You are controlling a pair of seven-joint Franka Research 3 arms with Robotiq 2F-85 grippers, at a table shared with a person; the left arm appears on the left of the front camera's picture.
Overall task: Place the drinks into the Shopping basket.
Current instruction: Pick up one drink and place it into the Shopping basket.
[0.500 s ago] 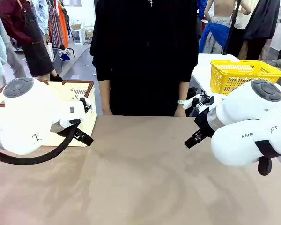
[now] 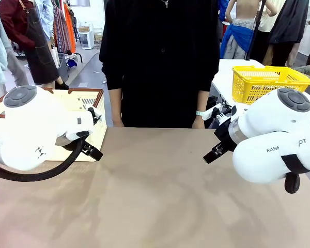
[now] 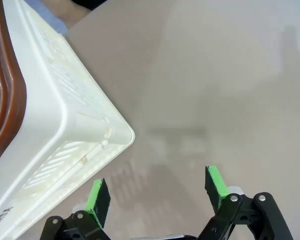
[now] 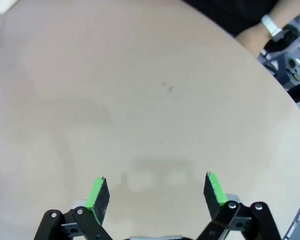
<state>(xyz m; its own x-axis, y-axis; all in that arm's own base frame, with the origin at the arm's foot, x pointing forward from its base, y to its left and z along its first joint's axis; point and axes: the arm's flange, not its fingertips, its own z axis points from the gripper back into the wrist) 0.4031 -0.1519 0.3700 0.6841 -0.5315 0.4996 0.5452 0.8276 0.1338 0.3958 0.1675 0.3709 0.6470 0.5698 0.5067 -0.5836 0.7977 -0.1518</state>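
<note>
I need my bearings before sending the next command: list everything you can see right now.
Shopping basket: one, cream-white, brown rim, table's left side.
Yellow basket: one, yellow, white table at far right.
Table: one, tan, between robot and person.
Person: one, black top, far side; pale wristband.
Left gripper: one, black, green pads, jaws open, beside the Shopping basket's corner.
Right gripper: one, same colours, jaws open, above the table's right side.

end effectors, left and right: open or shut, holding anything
Left end effector: open, holding nothing, beside the basket.
Right end effector: open, holding nothing, over the bare table.
</note>
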